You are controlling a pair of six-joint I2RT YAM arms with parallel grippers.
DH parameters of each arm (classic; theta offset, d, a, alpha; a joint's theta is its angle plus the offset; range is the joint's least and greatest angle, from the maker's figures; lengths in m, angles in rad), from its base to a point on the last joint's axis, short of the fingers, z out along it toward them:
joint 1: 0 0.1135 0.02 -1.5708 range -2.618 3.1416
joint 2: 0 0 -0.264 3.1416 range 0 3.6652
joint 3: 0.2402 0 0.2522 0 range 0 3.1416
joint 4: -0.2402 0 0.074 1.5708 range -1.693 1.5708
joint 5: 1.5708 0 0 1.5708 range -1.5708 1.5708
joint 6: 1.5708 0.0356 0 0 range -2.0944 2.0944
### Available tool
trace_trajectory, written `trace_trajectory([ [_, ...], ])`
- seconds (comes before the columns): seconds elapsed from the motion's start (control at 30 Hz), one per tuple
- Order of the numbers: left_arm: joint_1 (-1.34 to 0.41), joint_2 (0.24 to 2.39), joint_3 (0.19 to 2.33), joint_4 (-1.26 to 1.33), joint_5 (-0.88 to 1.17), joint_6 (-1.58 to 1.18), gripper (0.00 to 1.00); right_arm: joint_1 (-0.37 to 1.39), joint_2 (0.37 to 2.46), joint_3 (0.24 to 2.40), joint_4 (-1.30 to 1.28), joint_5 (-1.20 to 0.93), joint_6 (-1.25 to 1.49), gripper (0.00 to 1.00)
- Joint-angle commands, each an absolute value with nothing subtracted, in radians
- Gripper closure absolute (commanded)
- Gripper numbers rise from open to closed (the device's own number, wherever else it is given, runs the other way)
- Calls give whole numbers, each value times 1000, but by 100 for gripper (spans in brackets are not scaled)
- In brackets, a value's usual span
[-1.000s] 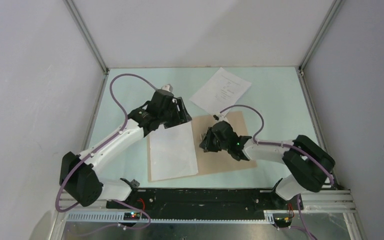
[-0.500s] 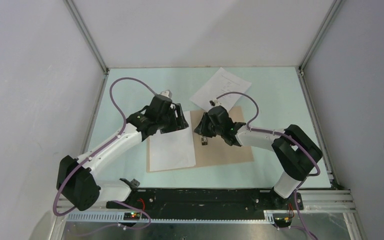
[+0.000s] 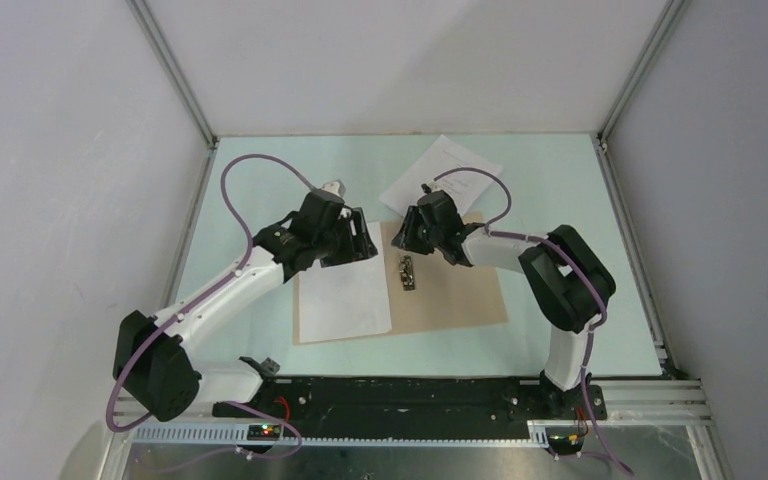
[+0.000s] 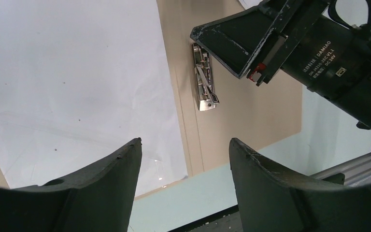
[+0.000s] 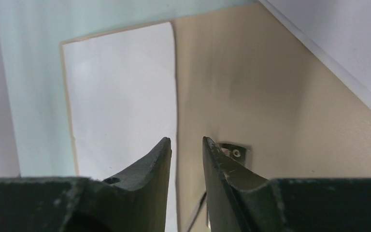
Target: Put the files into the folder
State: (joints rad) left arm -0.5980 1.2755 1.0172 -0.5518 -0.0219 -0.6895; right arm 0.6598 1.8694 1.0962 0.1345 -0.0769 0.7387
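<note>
The tan folder (image 3: 460,295) lies open on the teal table. The blank white file (image 3: 345,300) lies on its left half. The metal clip (image 3: 407,273) sits by the spine. The printed file (image 3: 450,165) lies behind the folder, with one corner over its back edge. My left gripper (image 3: 360,245) is open and empty above the back of the blank file (image 4: 77,72). My right gripper (image 3: 405,240) hovers over the spine by the clip (image 5: 232,150). Its jaws are narrowly apart and empty. The right wrist view shows the printed file (image 5: 348,38) at top right.
The black base rail (image 3: 400,395) runs along the near table edge. Grey enclosure walls and metal frame posts (image 3: 175,75) close in the left, back and right. The right arm's wrist (image 4: 328,53) hangs above the folder's right half (image 4: 256,111). Purple cables loop over both arms.
My right gripper moved back along the spine, uncovering the clip. The folder and blank file slid slightly toward the back. My left gripper barely moved.
</note>
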Motion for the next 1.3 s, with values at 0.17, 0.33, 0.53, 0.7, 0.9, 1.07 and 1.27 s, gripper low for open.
trace_trajectory([
  [0.17,-727,1377,1036,-504,3,-668,29,612,1738,1123,33,-48,681,61],
  [0.33,-840,1446,994,-412,-18,-747,42,594,1842,1212,32,-170,656,76],
  [0.53,-866,1520,998,-314,-43,-782,60,595,1982,1279,26,-260,660,94],
  [0.7,-866,1565,1015,-282,-68,-782,70,593,2026,1281,7,-281,656,100],
  [0.9,-866,1580,1024,-269,-109,-787,77,610,2021,1258,-72,-290,630,100],
  [1.07,-867,1580,1026,-271,-133,-787,79,633,1993,1188,-71,-317,632,100],
  [1.27,-866,1573,1020,-270,-133,-791,80,666,1940,1070,-37,-340,663,100],
])
